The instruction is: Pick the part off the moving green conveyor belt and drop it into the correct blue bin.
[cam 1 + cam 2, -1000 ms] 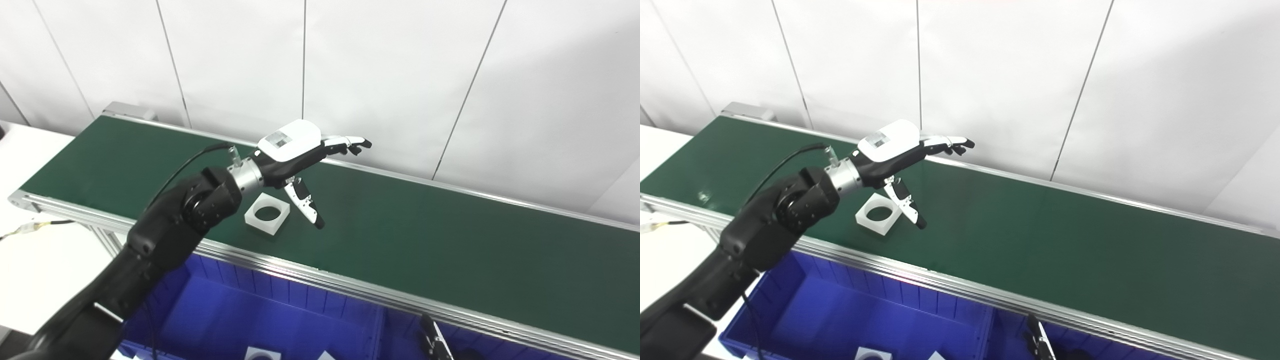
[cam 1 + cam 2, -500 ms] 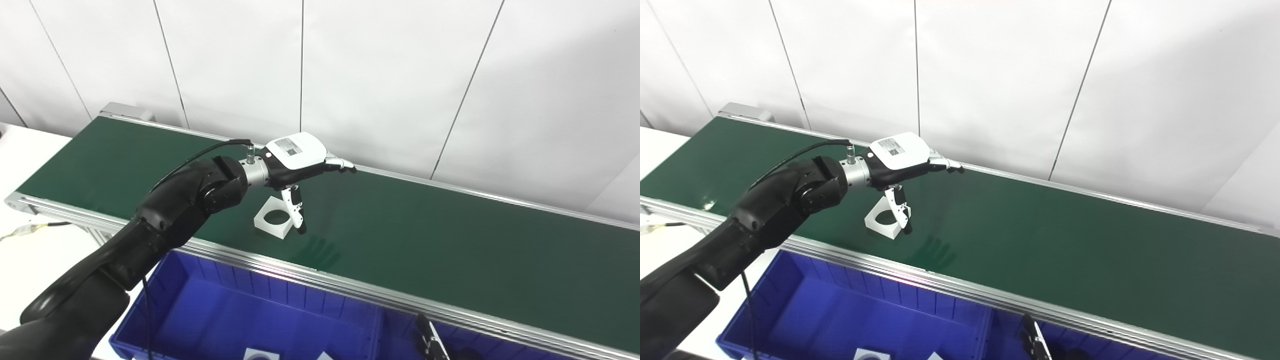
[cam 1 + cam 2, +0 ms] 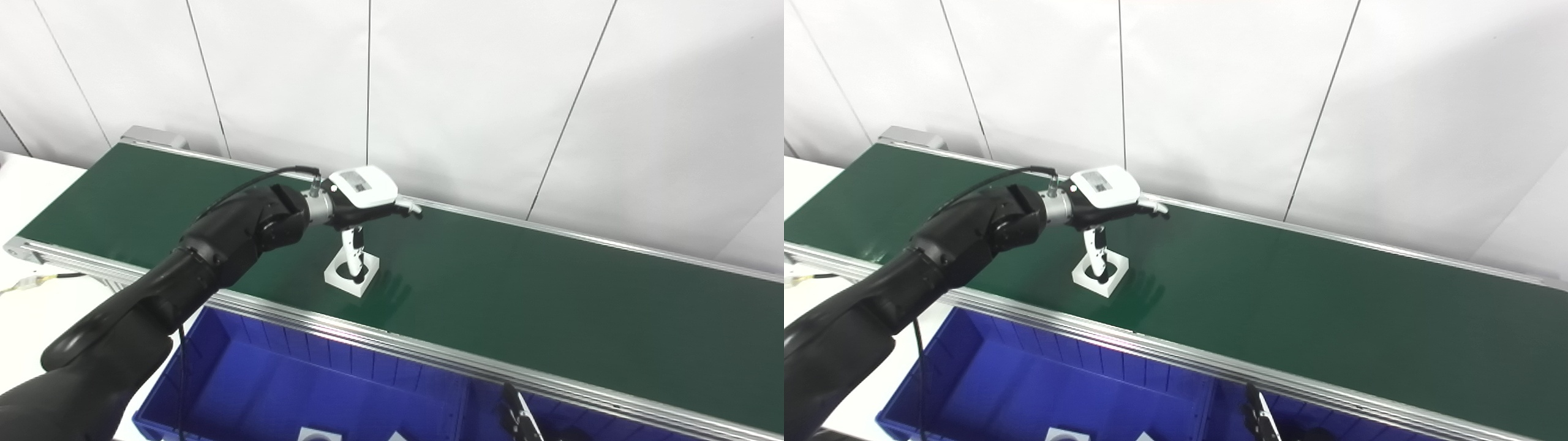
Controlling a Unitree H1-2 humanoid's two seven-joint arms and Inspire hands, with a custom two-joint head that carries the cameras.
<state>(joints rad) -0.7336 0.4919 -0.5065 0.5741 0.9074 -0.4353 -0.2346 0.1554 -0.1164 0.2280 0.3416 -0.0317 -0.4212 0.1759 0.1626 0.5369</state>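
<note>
A white square part (image 3: 337,277) with a round hole lies on the green conveyor belt (image 3: 551,306), near its front rail. My left hand (image 3: 366,196) hovers just above it, open. Its thumb (image 3: 354,251) points straight down and its tip sits in the part's hole. The fingers (image 3: 409,208) reach out flat toward the belt's far side, apart from the part. Of my right hand only a fingertip (image 3: 519,418) shows at the bottom edge, over the bins; its state is hidden.
Blue bins (image 3: 275,367) stand below the belt's front rail, split by a divider (image 3: 474,398). White parts (image 3: 318,435) lie in the left bin at the picture's bottom. A white panelled wall backs the belt. A white table (image 3: 37,306) with a cable is at left.
The part has ridden rightward along the belt. My left hand has followed it and come down, the thumb swinging from beside the part into its hole.
</note>
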